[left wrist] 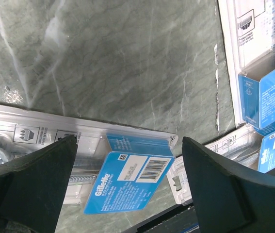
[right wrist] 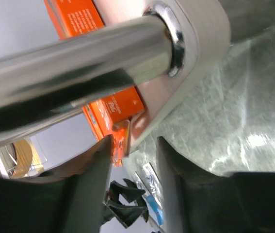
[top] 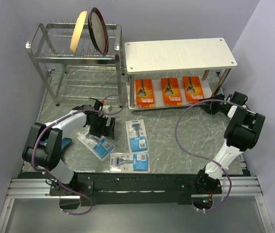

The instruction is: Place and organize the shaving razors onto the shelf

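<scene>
Because the shaving razors [top: 137,136] come as light, stiff blister packs with slick plastic faces, we would pinch each across its long edges, where the sealed rim looks firmest. At far left the chrome dish rack [top: 74,53] crowds the back corner. Our left gripper [left wrist: 130,145] hangs spread wide over one blue pack [left wrist: 127,180], touching nothing. Two more blue packs [top: 130,162] lie close by, flat on the smooth marbled table [top: 176,141], where we judge they may skid rather than lift. Further right, the shelf [top: 178,53] holds three orange packs [top: 172,91] in a row on its lower board, and the gap between tiers looks low. Our right gripper [right wrist: 133,145] sits at that board's right end, jaws partly apart, gripping nothing we can make out.
</scene>
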